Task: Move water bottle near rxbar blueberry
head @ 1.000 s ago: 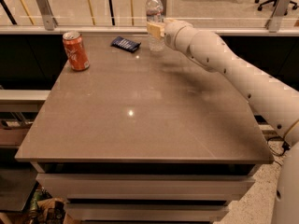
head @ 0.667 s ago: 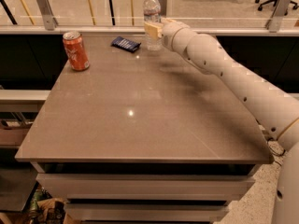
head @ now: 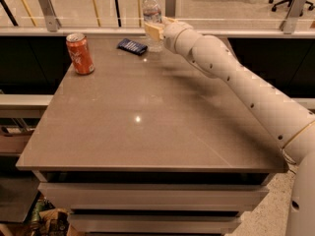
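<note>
The water bottle (head: 151, 8) stands upright at the far edge of the table, clear with a white cap. My gripper (head: 155, 29) reaches in from the right and is shut around the bottle's lower half, with one tan finger (head: 153, 31) across its front. The rxbar blueberry (head: 132, 45), a flat dark blue bar, lies on the table just left of the bottle and gripper, a short gap away. The bottle's base shows below the finger, but I cannot tell whether it touches the table.
An orange soda can (head: 80, 53) stands upright at the far left of the grey table (head: 147, 122). A glass railing with metal posts (head: 47, 9) runs behind the table's far edge. My white arm (head: 246, 90) crosses the table's right side.
My gripper has moved left along the far edge with the water bottle in it, bringing the bottle closer to the blue bar. The can and the bar have not moved.
</note>
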Controlling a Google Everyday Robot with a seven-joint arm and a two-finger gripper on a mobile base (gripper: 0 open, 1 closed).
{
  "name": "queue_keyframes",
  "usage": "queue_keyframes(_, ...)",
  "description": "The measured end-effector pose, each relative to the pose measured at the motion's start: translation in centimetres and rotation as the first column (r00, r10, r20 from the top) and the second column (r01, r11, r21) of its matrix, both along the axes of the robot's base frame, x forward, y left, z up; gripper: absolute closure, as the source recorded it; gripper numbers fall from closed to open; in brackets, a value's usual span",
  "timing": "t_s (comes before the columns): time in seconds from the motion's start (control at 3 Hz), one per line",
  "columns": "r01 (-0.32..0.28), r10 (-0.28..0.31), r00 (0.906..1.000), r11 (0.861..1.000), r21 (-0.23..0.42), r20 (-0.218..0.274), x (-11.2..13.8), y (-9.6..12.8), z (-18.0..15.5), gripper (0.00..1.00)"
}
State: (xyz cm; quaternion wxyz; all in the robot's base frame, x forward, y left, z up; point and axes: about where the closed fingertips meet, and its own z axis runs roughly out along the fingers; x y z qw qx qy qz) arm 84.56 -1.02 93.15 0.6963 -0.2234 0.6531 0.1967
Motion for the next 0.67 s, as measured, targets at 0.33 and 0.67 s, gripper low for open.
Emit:
queue_keyframes(0.33, -0.001, 0.001, 1.0000, 1.000, -0.001, 0.000, -0.02, 0.03, 0.01, 1.00)
queue_keyframes(0.67, 0.006, -0.006, 0.9998, 1.000, -0.007, -0.020, -0.06, -0.32, -0.92, 1.00)
